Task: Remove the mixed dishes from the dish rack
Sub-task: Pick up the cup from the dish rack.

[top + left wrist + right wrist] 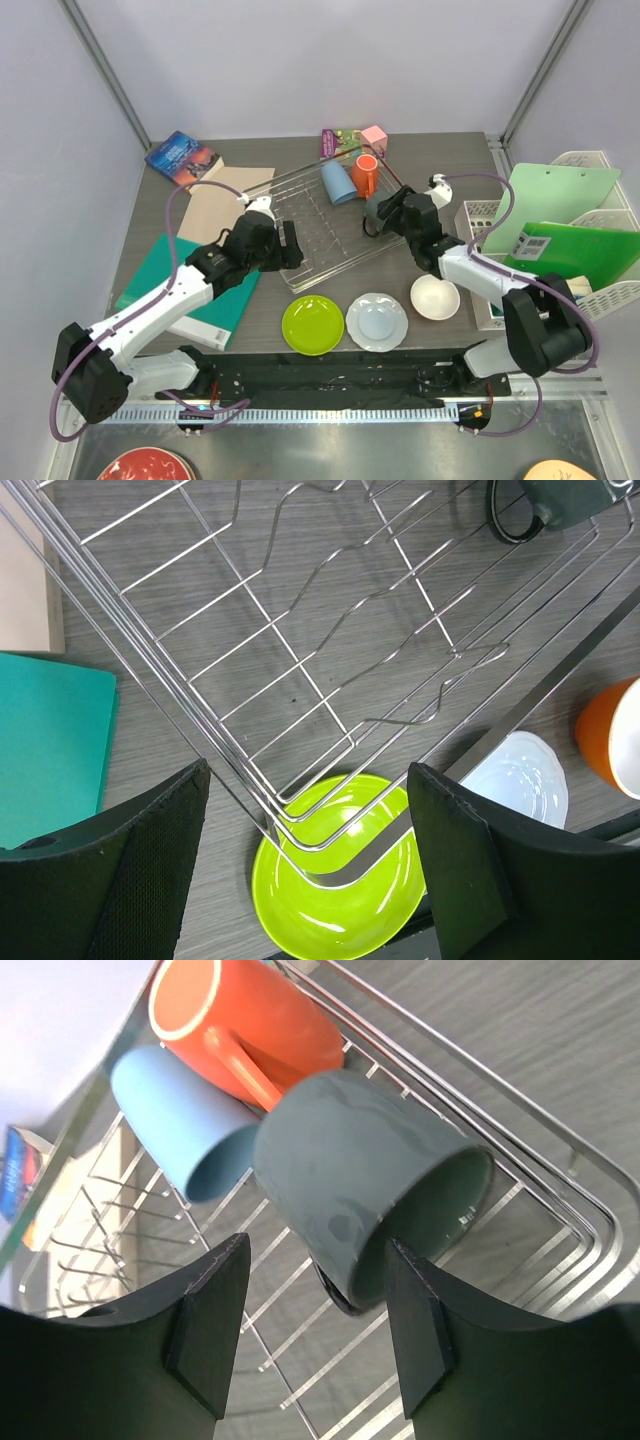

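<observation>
The wire dish rack (pixel 318 228) sits mid-table. In it are a light blue cup (pixel 336 182), an orange mug (pixel 366 174) and a dark grey mug (pixel 379 208), the orange mug upright and the others on their sides. My right gripper (pixel 392 212) is open just short of the grey mug (pixel 370 1180), whose rim reaches between the fingertips (pixel 212 1320). My left gripper (pixel 289 246) is open over the rack's near corner (pixel 300 832). A lime-green plate (pixel 313 324), a pale blue-white plate (pixel 377 320) and a white bowl (pixel 435 297) with an orange outside (pixel 612 735) rest on the table in front.
A teal folder (pixel 190 290), a beige board (pixel 225 192) and a blue book (pixel 182 155) lie left of the rack. White lattice baskets (pixel 592 222) with green folders (pixel 560 195) stand at the right. A pink box (pixel 373 136) sits behind the rack.
</observation>
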Controlling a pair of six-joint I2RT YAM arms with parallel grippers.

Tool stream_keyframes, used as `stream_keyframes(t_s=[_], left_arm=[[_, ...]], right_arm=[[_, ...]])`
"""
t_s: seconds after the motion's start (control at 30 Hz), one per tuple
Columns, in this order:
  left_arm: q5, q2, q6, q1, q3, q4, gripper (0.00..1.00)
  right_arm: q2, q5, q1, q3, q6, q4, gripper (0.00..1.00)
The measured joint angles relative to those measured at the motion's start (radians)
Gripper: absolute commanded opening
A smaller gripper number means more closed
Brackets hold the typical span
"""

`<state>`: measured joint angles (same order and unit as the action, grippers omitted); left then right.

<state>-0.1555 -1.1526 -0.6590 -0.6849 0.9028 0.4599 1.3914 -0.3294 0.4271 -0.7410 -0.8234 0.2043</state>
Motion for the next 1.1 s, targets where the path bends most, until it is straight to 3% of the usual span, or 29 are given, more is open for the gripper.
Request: stream_keyframes(t_s=[0.13, 0.37, 0.43, 0.47, 0.67, 0.97, 1.07, 1.1], left_arm=[[0.000, 0.000, -0.012, 0.000, -0.018, 0.001, 0.79], [-0.002, 0.000, -0.015, 0.000, -0.023, 0.001, 0.79], [-0.004, 0.001, -0.015, 0.000, -0.026, 0.001, 0.79], [-0.005, 0.002, -0.015, 0.000, -0.027, 0.001, 0.79], [-0.009, 0.003, -0.016, 0.000, -0.036, 0.002, 0.79], [-0.065, 0.021, -0.028, 0.000, -0.037, 0.002, 0.80], [-0.097, 0.043, -0.051, 0.000, -0.037, -0.002, 0.83], [-0.108, 0.054, -0.065, 0.000, -0.038, -0.007, 0.88]], right_arm=[[0.061, 0.034, -0.020, -0.003, -0.019, 0.103, 0.59], [0.163, 0.115, -0.039, -0.004, -0.069, 0.215, 0.19], [0.175, 0.138, -0.039, -0.002, -0.084, 0.236, 0.12], [0.178, 0.146, -0.039, -0.001, -0.088, 0.249, 0.03], [0.121, 0.169, -0.039, 0.044, -0.084, 0.263, 0.01], [-0.124, 0.248, -0.039, 0.083, -0.005, 0.079, 0.01], [-0.206, 0.319, -0.041, 0.082, 0.000, 0.102, 0.01], [-0.221, 0.342, -0.042, 0.083, -0.003, 0.119, 0.01]])
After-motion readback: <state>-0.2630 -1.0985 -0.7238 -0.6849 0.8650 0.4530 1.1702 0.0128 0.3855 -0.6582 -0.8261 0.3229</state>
